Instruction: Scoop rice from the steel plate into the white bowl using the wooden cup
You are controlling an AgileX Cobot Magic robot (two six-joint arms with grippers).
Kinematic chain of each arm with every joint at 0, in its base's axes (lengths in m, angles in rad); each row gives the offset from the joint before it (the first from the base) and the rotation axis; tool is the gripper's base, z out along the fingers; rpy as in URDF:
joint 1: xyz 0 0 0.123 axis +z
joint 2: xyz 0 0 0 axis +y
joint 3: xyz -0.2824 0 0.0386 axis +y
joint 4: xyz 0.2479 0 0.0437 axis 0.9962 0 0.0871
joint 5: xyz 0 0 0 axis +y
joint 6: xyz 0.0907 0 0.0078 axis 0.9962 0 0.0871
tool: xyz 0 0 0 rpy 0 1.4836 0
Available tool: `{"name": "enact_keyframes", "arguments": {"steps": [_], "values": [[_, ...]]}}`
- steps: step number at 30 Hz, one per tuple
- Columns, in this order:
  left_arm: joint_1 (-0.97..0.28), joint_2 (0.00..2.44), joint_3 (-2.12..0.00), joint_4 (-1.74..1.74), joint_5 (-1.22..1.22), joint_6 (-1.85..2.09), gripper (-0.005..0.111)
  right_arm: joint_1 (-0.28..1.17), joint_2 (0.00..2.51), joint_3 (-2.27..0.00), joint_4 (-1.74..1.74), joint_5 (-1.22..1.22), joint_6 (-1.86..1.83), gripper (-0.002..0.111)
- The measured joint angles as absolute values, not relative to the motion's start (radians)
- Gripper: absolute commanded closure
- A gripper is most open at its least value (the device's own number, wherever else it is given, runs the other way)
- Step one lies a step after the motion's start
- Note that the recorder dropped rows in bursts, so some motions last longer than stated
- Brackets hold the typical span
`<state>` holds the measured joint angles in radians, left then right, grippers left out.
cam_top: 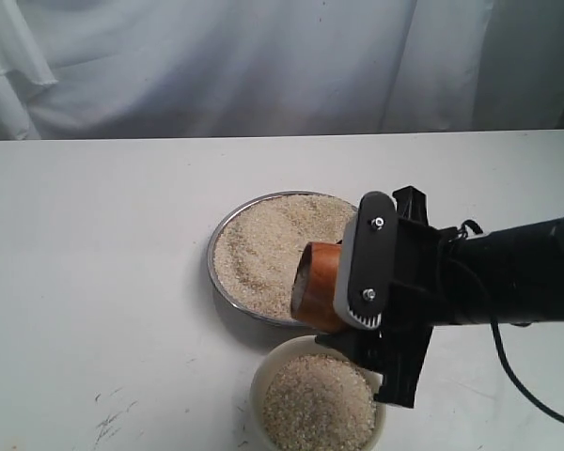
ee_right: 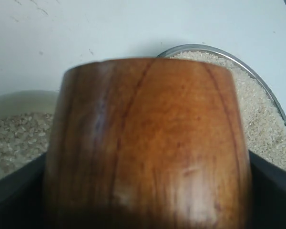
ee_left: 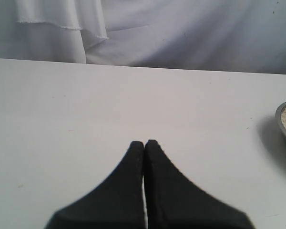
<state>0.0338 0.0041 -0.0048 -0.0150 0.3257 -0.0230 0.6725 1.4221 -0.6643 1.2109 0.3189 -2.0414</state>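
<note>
my right gripper [cam_top: 352, 301] grips the sideways wooden cup [cam_top: 315, 282], left gripper [ee_left: 144, 143] closed; tipping short of the white bowl [cam_top: 263, 376] could scatter rice [cam_top: 263, 244].

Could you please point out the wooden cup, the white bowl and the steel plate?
wooden cup [cam_top: 317, 287], exterior view, side wall.
white bowl [cam_top: 257, 393], exterior view, left rim.
steel plate [cam_top: 210, 256], exterior view, left rim.

Exterior view: we look from above, at middling range, down across the surface [cam_top: 94, 282] toward the curtain [cam_top: 263, 66]; left wrist view: we sit low behind the left end effector [ee_left: 144, 144], facing that curtain, catching the steel plate [ee_left: 280, 117] at one edge; right wrist view: we press close behind the wooden cup [ee_right: 148, 143], sharing plate and white bowl [ee_right: 19, 101] with the exterior view.
</note>
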Motion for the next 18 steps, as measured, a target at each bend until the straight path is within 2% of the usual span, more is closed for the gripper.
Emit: {"name": "enact_keyframes", "arguments": {"steps": [12, 18], "values": [[0.034, 0.004, -0.005, -0.015, 0.326, -0.023, 0.107, 0.782, 1.404, -0.621, 1.163, 0.11, -2.034, 0.108], [0.034, 0.004, -0.005, -0.015, 0.326, -0.023, 0.107, 0.787, 1.404, -0.621, 1.148, 0.036, -2.036, 0.108]]}}
